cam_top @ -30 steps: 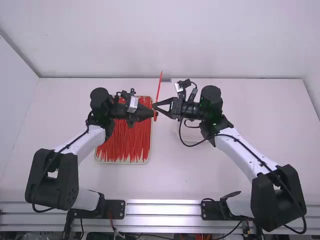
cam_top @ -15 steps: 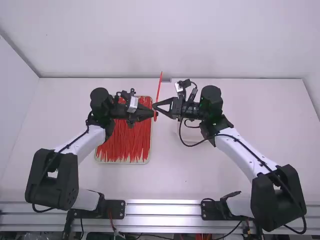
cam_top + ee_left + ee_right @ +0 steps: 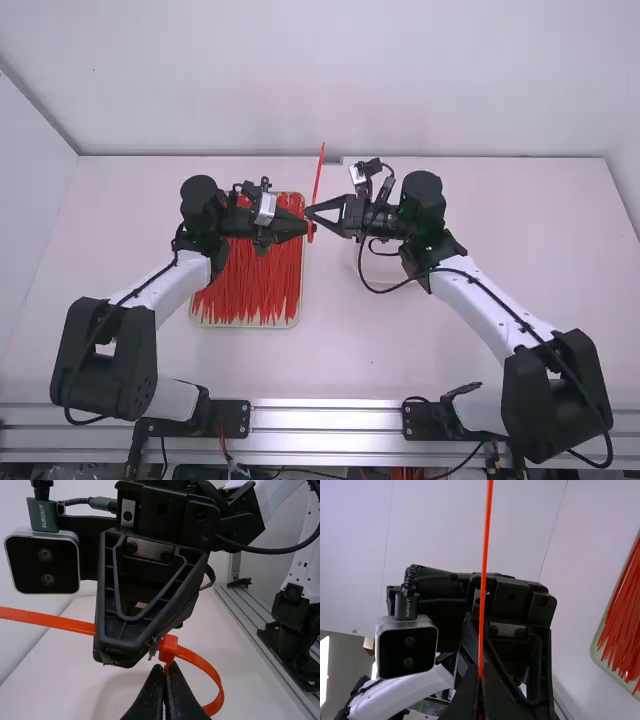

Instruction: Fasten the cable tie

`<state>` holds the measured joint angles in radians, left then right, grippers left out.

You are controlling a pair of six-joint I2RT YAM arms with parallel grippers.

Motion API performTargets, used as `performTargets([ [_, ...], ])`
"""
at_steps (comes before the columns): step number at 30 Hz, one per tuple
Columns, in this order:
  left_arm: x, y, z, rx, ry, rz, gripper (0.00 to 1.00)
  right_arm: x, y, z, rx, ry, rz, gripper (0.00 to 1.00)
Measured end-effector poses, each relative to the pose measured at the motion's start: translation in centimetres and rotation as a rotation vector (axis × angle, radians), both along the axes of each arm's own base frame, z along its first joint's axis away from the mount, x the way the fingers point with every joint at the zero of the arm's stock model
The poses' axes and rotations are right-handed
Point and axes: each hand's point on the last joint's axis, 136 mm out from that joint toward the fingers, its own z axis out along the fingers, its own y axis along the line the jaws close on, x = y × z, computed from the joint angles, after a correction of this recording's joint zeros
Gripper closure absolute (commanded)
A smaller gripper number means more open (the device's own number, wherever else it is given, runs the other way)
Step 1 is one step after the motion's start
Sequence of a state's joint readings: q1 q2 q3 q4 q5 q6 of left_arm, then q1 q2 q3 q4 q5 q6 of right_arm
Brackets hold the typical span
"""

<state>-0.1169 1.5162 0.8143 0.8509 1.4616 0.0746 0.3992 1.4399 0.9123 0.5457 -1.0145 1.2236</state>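
Jaws clamped on the cable tie (image 3: 196, 656): left gripper (image 3: 163, 668) at its head, right gripper (image 3: 479, 681) on its tail. Opposed holds probably steady the loop for tightening.

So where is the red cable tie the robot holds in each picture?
High view: cable tie between left gripper and right gripper, with its tail sticking up.
Left wrist view: curved strap at the right gripper's tip.
Right wrist view: thin line crossing the left gripper.
Landmark: the right gripper, pinching it.

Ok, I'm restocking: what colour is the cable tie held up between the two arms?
The cable tie is orange-red, clearest in the left wrist view.
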Motion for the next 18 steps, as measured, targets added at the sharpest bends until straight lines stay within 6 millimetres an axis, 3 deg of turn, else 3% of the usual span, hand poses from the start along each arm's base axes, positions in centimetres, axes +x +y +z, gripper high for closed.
performTargets([
  [10, 0.0, 0.0, 0.0, 0.0, 0.0, 0.0, 0.98, 0.0, 0.0, -0.02, 0.0, 0.001, 0.0, 1.0],
  [12, 0.01, 0.0, 0.01, 0.0, -0.001, 0.0, 0.89, 0.0, 0.0, 0.0, 0.0, 0.0, 0.0, 1.0],
  [13, -0.02, 0.0, -0.04, 0.0, 0.003, -0.001, 0.76, 0.02, 0.0, 0.09, 0.002, -0.005, -0.001, 1.0],
  [14, 0.02, 0.01, -0.08, 0.001, 0.005, 0.001, 0.01, 0.04, -0.03, 0.19, 0.004, -0.01, -0.001, 1.0],
  [18, 0.22, 0.01, -0.04, 0.0, 0.005, 0.012, 0.01, -0.07, -0.04, 0.12, 0.003, -0.005, 0.005, 1.0],
])
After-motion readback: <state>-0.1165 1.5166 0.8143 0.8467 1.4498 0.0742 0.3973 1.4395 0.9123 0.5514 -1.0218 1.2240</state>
